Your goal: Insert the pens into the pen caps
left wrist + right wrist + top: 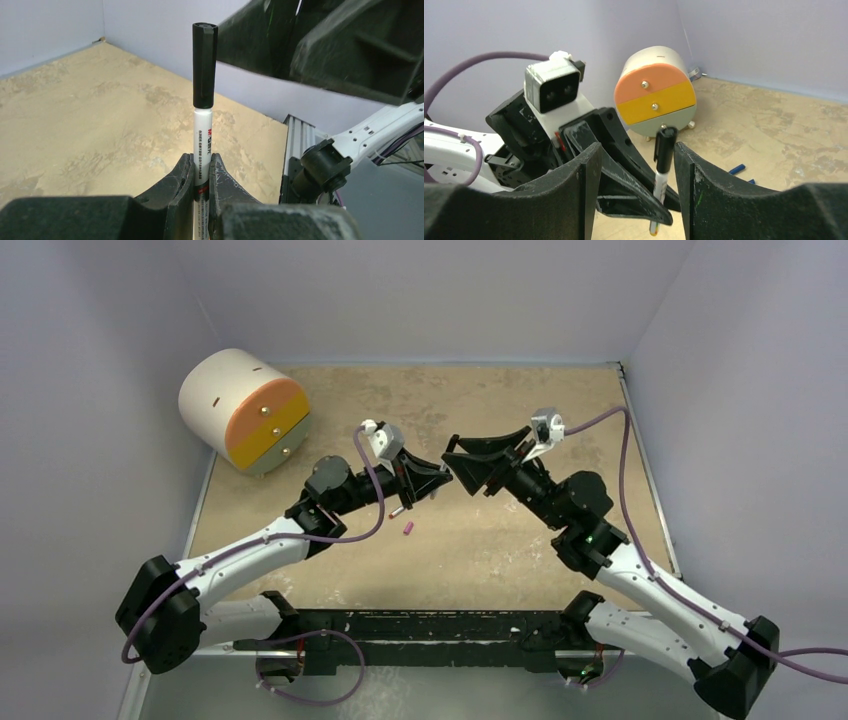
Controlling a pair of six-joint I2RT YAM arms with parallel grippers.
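My left gripper (201,160) is shut on a white pen (202,145) and holds it upright above the table. A black pen cap (204,65) sits on the pen's top end. In the right wrist view the same pen (661,187) and black cap (664,150) stand between the fingers of my right gripper (638,147), which is open and not touching them. In the top view the left gripper (428,482) and right gripper (458,466) meet tip to tip over the table's middle. A pink cap (408,529) lies on the table below them. Two blue caps (737,169) lie on the table.
A cream drum with orange and yellow drawer fronts (245,410) lies at the back left, and also shows in the right wrist view (656,95). Lilac walls enclose the tan table (520,540). Another white pen lies on the table.
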